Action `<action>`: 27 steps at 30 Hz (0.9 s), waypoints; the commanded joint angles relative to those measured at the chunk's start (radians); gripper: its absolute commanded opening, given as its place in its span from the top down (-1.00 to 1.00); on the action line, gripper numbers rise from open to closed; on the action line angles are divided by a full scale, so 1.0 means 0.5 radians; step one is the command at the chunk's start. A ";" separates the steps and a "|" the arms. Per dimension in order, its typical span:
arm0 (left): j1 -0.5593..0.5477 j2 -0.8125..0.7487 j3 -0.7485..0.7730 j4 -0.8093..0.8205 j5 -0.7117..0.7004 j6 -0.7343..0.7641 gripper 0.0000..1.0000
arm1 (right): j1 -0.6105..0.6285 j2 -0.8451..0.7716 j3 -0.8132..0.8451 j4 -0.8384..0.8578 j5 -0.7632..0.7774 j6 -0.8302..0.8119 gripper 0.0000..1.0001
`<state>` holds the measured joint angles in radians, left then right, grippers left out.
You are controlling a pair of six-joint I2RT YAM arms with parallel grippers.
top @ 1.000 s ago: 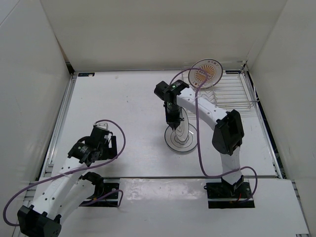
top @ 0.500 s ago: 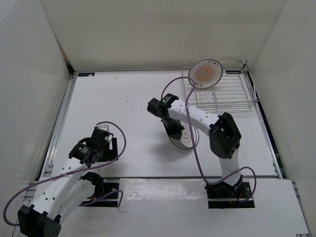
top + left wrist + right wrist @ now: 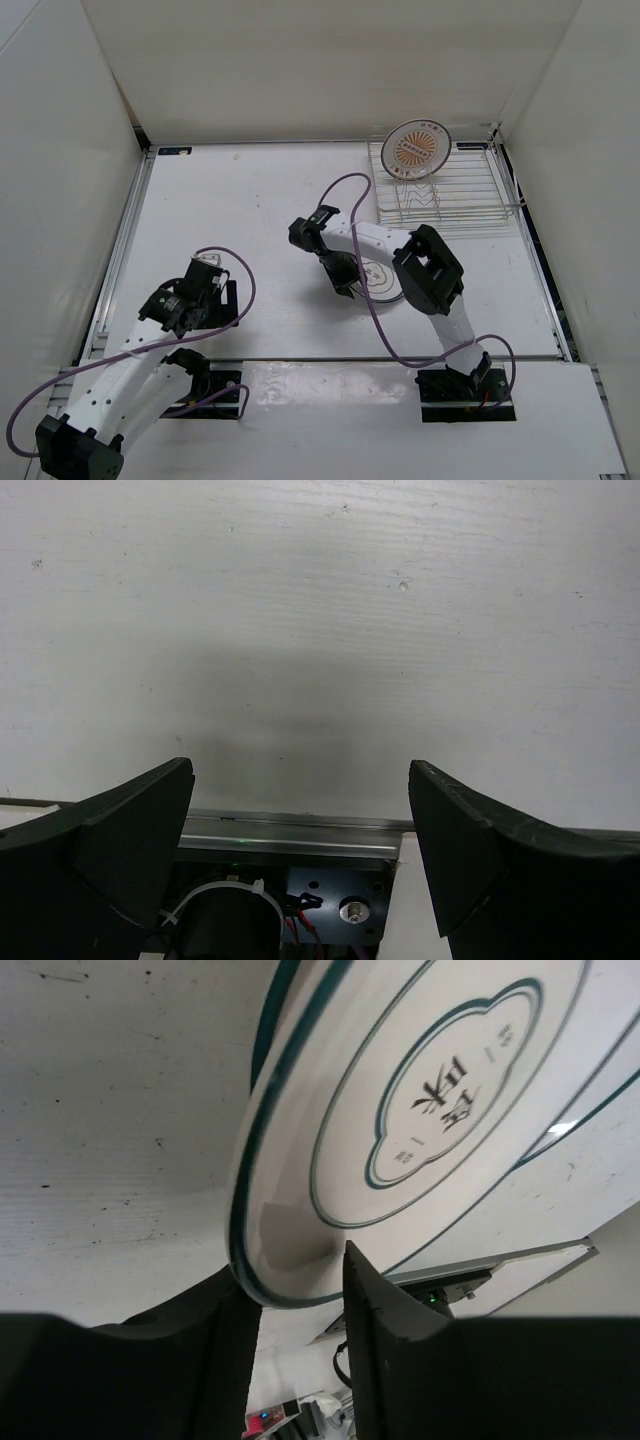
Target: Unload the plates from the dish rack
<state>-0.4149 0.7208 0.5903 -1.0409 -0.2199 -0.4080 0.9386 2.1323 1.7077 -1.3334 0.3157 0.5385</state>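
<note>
White walls closed in a white table (image 3: 250, 200) on three sides; at the upper right of the overhead view the dish rack (image 3: 470, 195) sat against the back edge. The right arm (image 3: 385, 240) folded in toward the middle of the frame, and the left arm (image 3: 130, 370) lay curled at the lower left, well apart from everything. The only plate in view in the rack was the orange plate (image 3: 417, 148); it stood on edge at the rack's upper left corner, face turned toward the near side. A white plate (image 3: 440, 1100) with dark flower outlines lay low on the table at centre frame; whether another lay under it I could not tell. The right gripper (image 3: 300, 1270) had one finger on each side of that plate's rim; whether they pinched it or stood slack around it the pictures did not settle. The left gripper (image 3: 300, 770) hung with its fingers wide apart over bare table, nothing between them. From the right gripper the orange plate lay up and to the right in the overhead view, much nearer than to the left one; its upright rim would probably call for a grip from above.
</note>
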 commanded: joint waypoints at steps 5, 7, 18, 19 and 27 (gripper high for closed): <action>-0.011 -0.043 0.077 -0.057 0.010 0.009 -1.00 | 0.003 0.003 0.042 -0.640 0.047 -0.025 -0.01; -0.008 -0.040 0.080 -0.063 0.010 0.009 -1.00 | 0.007 -0.021 0.000 -0.643 0.047 -0.025 -0.23; -0.011 -0.079 0.047 -0.078 -0.017 -0.006 -1.00 | 0.000 -0.371 0.057 -0.534 -0.149 -0.116 0.02; -0.008 -0.076 0.050 -0.072 -0.017 -0.006 -1.00 | -0.003 -0.383 0.076 -0.494 -0.189 -0.144 0.11; -0.008 -0.046 0.089 -0.060 -0.048 0.021 -1.00 | -0.064 -0.074 0.873 -0.569 -0.083 -0.215 1.00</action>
<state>-0.4149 0.6975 0.5968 -1.0729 -0.2245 -0.4068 0.9298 2.0308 1.9331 -1.3594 0.2111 0.4347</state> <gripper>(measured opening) 0.990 0.001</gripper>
